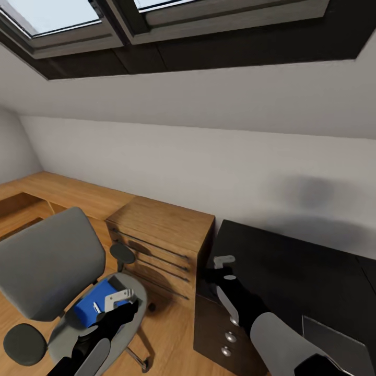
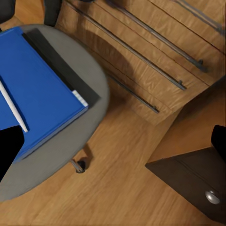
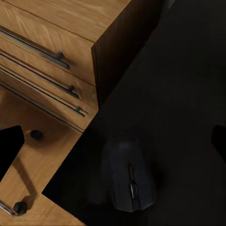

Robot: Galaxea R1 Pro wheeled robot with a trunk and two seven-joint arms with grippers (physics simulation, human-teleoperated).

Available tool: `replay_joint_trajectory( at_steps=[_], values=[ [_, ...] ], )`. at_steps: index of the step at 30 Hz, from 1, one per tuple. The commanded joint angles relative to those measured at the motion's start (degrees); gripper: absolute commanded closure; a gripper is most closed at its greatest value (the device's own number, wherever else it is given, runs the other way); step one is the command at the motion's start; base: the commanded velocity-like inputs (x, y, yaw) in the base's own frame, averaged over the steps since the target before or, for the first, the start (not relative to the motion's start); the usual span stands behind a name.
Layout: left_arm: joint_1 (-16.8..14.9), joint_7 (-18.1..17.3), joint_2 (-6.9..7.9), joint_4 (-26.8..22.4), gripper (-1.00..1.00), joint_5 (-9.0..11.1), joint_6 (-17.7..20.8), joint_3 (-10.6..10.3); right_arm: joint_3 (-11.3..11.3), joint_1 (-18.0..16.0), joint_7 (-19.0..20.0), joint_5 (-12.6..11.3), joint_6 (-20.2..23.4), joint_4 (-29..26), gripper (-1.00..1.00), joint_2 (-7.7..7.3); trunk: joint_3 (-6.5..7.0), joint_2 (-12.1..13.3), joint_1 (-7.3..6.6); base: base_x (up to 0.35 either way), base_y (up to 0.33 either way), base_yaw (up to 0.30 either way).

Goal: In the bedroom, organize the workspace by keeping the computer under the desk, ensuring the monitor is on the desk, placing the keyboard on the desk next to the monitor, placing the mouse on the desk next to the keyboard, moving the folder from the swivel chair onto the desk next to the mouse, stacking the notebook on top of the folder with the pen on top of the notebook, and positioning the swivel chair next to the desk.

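a glossy black desk stands beside a wooden drawer chest. the grey swivel chair carries the blue folder with the pen on top. the mouse sits near the desk's corner. the pen could roll off if the folder tips. left gripper hovers over the seat, right gripper over the desk corner; both look open and empty.

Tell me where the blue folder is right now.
The folder lies flat on the chair seat at the head view's lower left, under the left claw, with the pen resting on it.
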Motion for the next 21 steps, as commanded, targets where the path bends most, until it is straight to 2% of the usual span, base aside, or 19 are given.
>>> replay_joint_trajectory(
  at_steps=[1,8,11,21],
  values=[
    [-0.1,0.5,0.10,-0.6,-1.00,0.5,0.2,-0.1,0.5,-0.1,-0.5,-0.6,-0.3,0.6,-1.00,-0.06,-0.10,-0.1,0.03,0.022,0.000,0.000],
    [0.0,0.5,0.38,-7.3,-1.00,0.8,0.3,0.0,0.5,-0.1,-0.5,-0.5,-2.6,1.8,-1.00,-0.07,-0.10,-0.1,0.03,0.007,0.000,0.000],
    [0.0,0.5,0.42,-9.4,-1.00,0.8,0.3,0.0,0.5,-0.1,-0.5,-0.2,-4.1,1.9,-1.00,-0.34,-0.64,-1.3,0.69,0.000,0.000,0.000],
    [0.0,0.5,0.38,-10.0,-1.00,0.8,0.3,-0.1,0.5,-0.1,-0.5,-0.1,-5.0,2.0,-1.00,-0.59,-2.43,-5.3,2.88,0.000,0.000,0.000]
  ],
)
